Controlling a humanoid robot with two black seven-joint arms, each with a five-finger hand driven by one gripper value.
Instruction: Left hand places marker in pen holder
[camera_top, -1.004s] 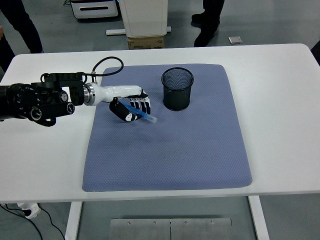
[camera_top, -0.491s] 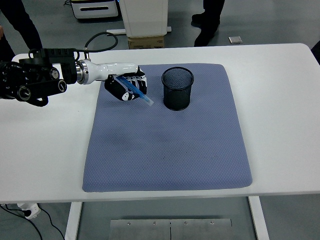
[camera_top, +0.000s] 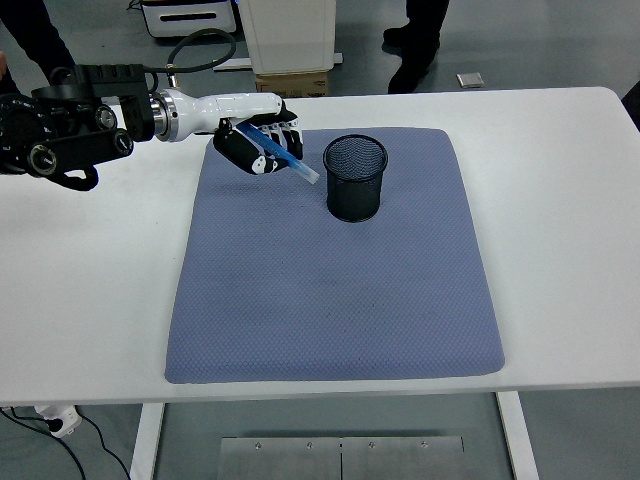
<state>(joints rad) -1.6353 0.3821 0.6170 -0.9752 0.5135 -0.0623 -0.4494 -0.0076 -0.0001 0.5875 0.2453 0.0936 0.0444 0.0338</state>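
The marker (camera_top: 277, 155) is a slim blue stick with a pale, whitish tip. The left hand (camera_top: 258, 146) is above the far left part of the blue mat (camera_top: 335, 290); its fingers are curled tight around the marker's upper part. The marker's long axis is slanted: the pale tip sticks out of the hand to the right and down. It points toward the black mesh pen holder (camera_top: 355, 178), which stands upright just right of the hand, with the tip close to its rim.

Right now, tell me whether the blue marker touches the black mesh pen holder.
Apart: head view shows mat between the blue marker's tip and the black mesh pen holder.
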